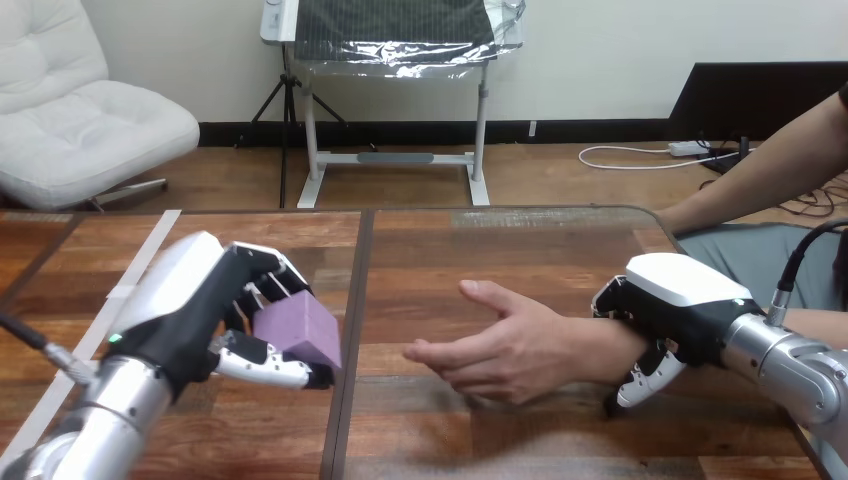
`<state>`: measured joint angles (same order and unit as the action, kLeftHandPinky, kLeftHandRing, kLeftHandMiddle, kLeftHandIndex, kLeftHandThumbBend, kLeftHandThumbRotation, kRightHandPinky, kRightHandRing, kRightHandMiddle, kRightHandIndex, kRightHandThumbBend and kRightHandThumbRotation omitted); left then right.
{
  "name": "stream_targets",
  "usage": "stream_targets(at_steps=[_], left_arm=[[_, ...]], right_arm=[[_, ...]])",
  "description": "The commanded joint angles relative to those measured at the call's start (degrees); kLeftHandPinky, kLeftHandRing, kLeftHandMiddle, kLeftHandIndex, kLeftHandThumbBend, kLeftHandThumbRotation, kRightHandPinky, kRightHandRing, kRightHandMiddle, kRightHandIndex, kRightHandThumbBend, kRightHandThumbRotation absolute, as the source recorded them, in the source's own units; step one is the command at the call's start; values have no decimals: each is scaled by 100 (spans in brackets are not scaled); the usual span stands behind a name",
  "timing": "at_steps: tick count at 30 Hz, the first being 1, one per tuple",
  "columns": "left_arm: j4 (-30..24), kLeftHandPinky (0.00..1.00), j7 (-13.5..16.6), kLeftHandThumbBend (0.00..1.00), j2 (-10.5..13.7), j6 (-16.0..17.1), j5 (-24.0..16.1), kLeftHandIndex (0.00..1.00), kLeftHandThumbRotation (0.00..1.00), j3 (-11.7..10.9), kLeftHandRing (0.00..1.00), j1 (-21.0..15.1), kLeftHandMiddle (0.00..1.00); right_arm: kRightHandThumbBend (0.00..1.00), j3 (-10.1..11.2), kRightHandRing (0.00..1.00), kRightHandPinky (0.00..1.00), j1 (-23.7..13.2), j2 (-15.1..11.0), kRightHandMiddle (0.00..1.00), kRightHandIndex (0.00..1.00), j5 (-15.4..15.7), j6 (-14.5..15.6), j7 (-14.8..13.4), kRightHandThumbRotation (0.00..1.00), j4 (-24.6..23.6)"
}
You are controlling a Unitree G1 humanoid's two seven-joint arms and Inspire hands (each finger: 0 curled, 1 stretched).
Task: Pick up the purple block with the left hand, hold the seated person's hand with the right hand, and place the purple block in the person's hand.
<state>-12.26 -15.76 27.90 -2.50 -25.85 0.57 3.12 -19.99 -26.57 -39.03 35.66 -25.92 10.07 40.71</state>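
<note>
Over the wooden table (480, 250), the person's hand (500, 350) lies open, thumb up and palm turned toward the view's left; the right hand (685, 300) is clasped round its wrist, fingers curled beneath. The left hand (215, 300) grips the purple block (298, 330) between thumb and fingers, well apart from the person's palm. Risk: the palm stands side-on rather than level, so a block released against it would likely slide off onto the table
</note>
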Motion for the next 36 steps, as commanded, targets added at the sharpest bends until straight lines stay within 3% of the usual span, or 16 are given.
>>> stream_targets(at_steps=[1,20,36], left_arm=[[320,34,136,64,-149,30,38,48,0,144,40,-678,45],[1507,33,431,64,-664,210,148,49,0,505,39,-1503,45],[2417,34,631,63,-1102,358,262,49,0,698,40,-2227,46]], right_arm=[[83,-45,30,24,275,249,38,42,-211,11,152,12,-175],[83,159,32,25,458,195,39,41,-429,234,499,15,-987],[83,262,33,26,661,258,40,41,-601,661,782,16,-1717]])
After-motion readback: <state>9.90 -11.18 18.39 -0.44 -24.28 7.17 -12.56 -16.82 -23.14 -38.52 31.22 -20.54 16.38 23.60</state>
